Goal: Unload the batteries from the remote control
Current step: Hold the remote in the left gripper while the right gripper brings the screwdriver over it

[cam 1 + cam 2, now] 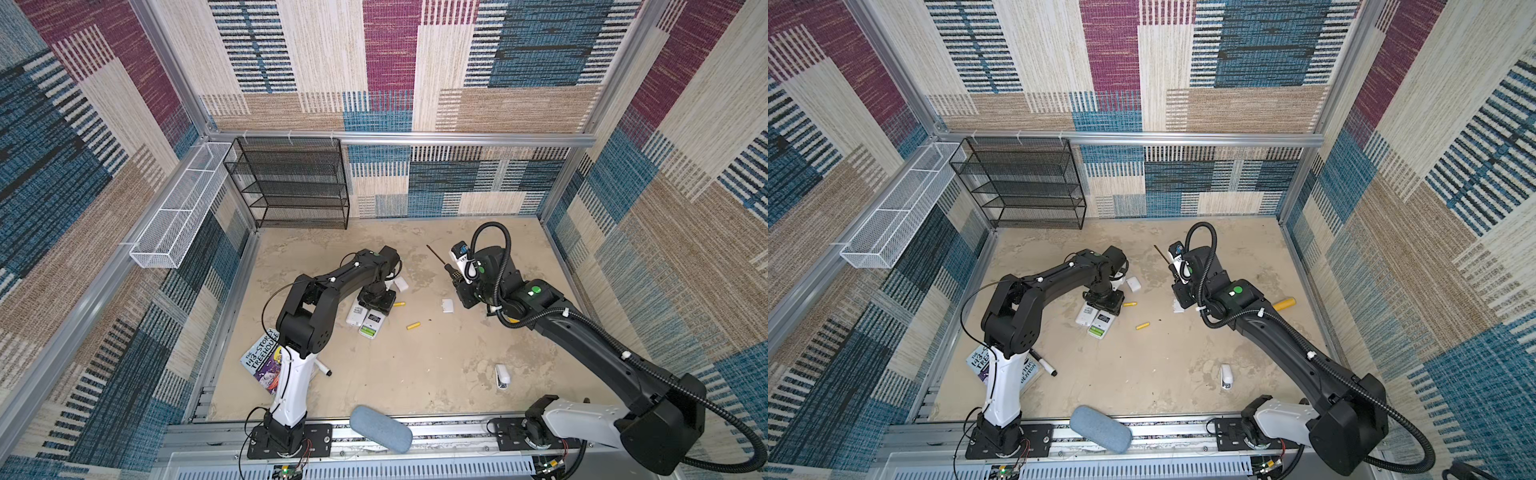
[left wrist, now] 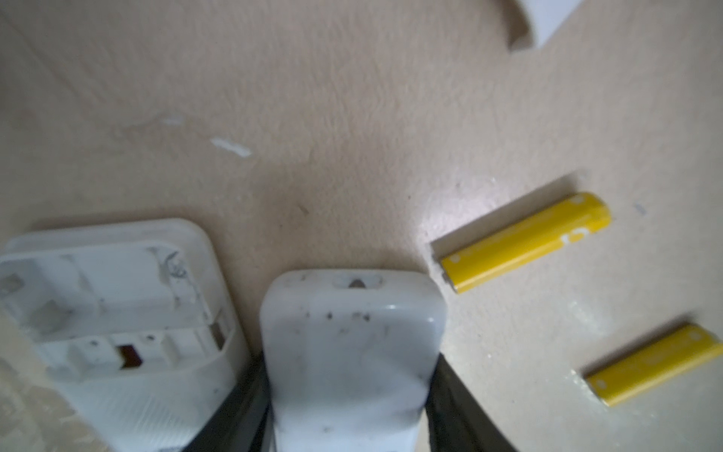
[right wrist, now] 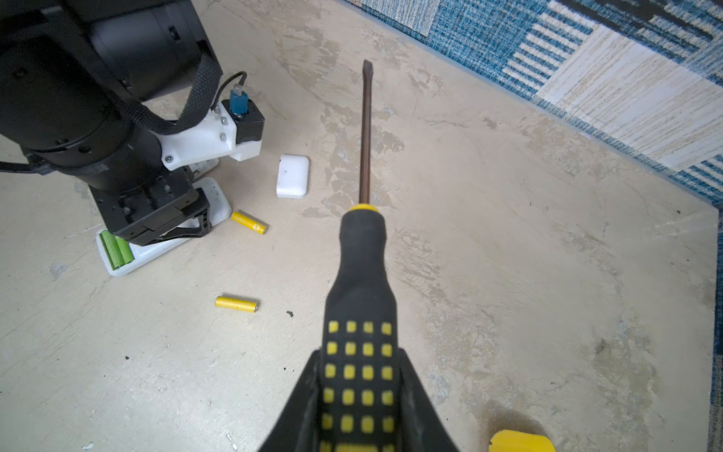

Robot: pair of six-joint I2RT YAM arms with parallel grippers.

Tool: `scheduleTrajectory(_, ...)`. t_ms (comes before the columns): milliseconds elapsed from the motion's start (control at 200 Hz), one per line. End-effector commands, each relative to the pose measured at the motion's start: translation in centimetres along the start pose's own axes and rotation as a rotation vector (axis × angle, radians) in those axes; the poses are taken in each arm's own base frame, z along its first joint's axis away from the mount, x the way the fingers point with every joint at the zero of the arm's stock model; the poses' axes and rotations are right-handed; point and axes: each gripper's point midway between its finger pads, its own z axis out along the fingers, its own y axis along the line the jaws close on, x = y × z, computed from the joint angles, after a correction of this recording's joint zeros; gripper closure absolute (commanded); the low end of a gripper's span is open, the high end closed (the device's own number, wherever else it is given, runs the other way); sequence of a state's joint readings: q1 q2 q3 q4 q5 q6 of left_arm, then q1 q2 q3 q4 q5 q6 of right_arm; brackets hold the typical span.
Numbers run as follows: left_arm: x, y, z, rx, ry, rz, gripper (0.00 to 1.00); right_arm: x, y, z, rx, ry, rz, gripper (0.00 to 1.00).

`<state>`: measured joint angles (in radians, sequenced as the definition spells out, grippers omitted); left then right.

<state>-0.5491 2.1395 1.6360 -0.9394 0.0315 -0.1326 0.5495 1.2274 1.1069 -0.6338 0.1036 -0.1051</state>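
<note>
Beige tabletop (image 1: pixel 415 386) floors a cell walled in patterned carpet, with metal rails along every edge. On your left wall hangs a white wire basket (image 1: pixel 178 208), and a black mesh shelf (image 1: pixel 291 183) stands in the back left corner. By the left edge a book (image 1: pixel 262 359) lies partly under the left arm, with a marker (image 1: pixel 322 368) just beside it.

The left gripper (image 1: pixel 376 306) is down on the far end of the loaded remote (image 1: pixel 372 322). In the left wrist view its fingers (image 2: pixel 454 403) stand about half spread and press against both long sides of that remote. Two green batteries (image 3: pixel 115 248) sit side by side in its open bay, at the end nearer the front rail. The empty remote (image 2: pixel 117 332) lies just beside it on the left, its bay open.

To the right, two yellow batteries lie loose on the table, apart from each other. One (image 1: pixel 399 304) is just beside the gripper and the other (image 1: pixel 413 326) is nearer the front rail. A white lid (image 1: pixel 401 284) rests beyond the gripper, and a second lid (image 1: pixel 447 306) lies between the batteries and the right gripper (image 3: pixel 358 375).

That gripper is clamped on the black-and-yellow handle of the screwdriver (image 3: pixel 364 242), whose blade points toward the back wall, tip over bare table.

You have bare table from the yellow batteries to the front rail, broken only by a small white device (image 1: pixel 502 376). A blue-grey case (image 1: pixel 380 428) lies across the front rail. A thick yellow piece (image 1: pixel 1284 304) lies just right of the right arm, and past it bare table reaches the right wall.
</note>
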Motion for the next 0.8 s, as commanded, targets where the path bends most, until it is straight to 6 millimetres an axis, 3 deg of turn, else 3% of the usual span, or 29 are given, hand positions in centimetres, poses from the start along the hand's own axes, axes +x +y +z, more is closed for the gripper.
scheduleTrajectory(0,-0.5,-0.4,-0.2,0.027,-0.014,0.000,0.53,0.2,0.3,-0.5,-0.024,0.024,-0.039,1.00)
scheduleTrajectory(175,-0.6,-0.7,-0.4,0.044,-0.014,-0.042,0.54,1.5,0.7,-0.8,-0.041,0.087,-0.072,0.99)
scheduleTrajectory(325,-0.5,-1.3,-0.3,0.078,-0.005,-0.050,0.54,3.8,1.3,-0.8,-0.029,0.199,-0.117,1.00)
scheduleTrajectory(491,-0.6,-1.6,-0.4,0.098,-0.007,-0.043,0.54,6.0,3.3,-1.4,-0.047,0.274,-0.217,1.00)
scheduleTrajectory(796,-0.4,-1.8,-0.5,0.105,0.007,-0.038,0.53,7.5,6.1,-2.6,-0.122,0.304,-0.336,1.00)
